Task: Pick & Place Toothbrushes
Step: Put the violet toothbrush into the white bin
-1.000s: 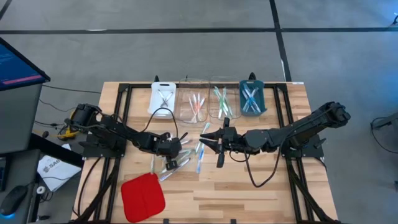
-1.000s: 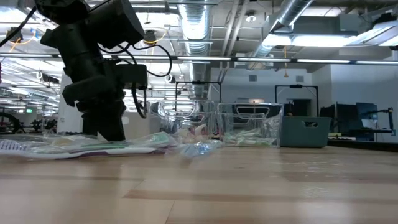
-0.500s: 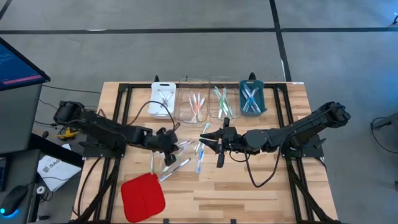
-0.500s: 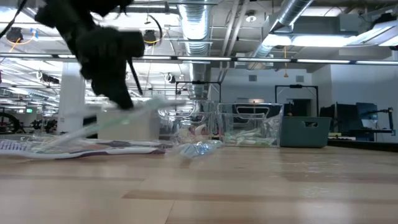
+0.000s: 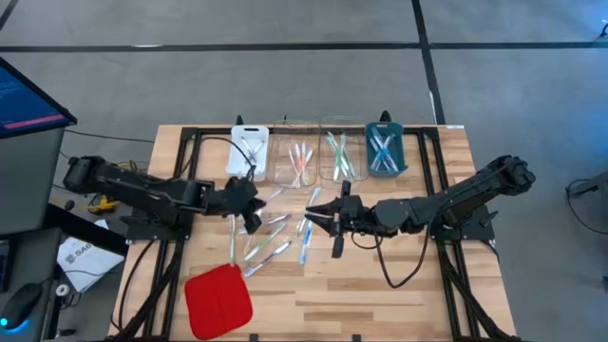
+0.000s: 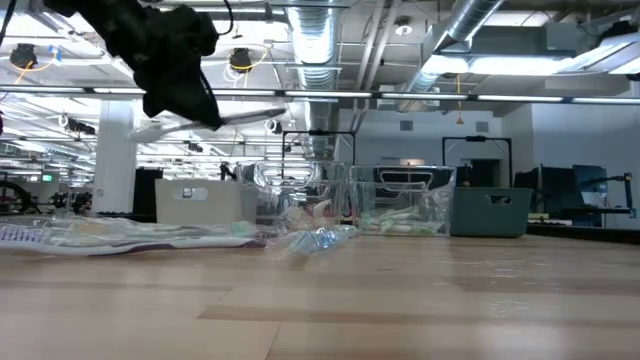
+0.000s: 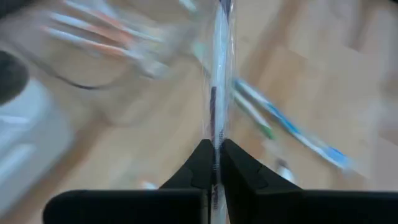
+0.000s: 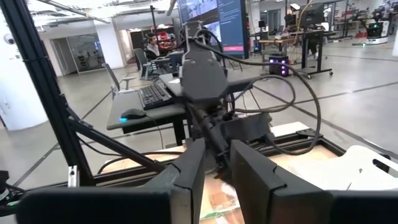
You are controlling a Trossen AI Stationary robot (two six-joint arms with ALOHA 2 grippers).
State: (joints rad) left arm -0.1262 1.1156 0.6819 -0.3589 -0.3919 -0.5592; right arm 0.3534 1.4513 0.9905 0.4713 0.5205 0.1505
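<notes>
The left gripper [image 7: 213, 163], raised off the table near the white tray [image 5: 249, 149], was pinched on a toothbrush [image 7: 219, 74] around its middle (probably light, stiff and slick, so better gripped mid-handle), while the right gripper [image 5: 318, 214] hung partly parted and empty over the loose brushes [image 5: 275, 237].

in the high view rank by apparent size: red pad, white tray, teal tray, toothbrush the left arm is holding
1. red pad, largest
2. white tray and teal tray, alike, not ranked
3. held toothbrush, smallest, slim and partly hidden
</notes>
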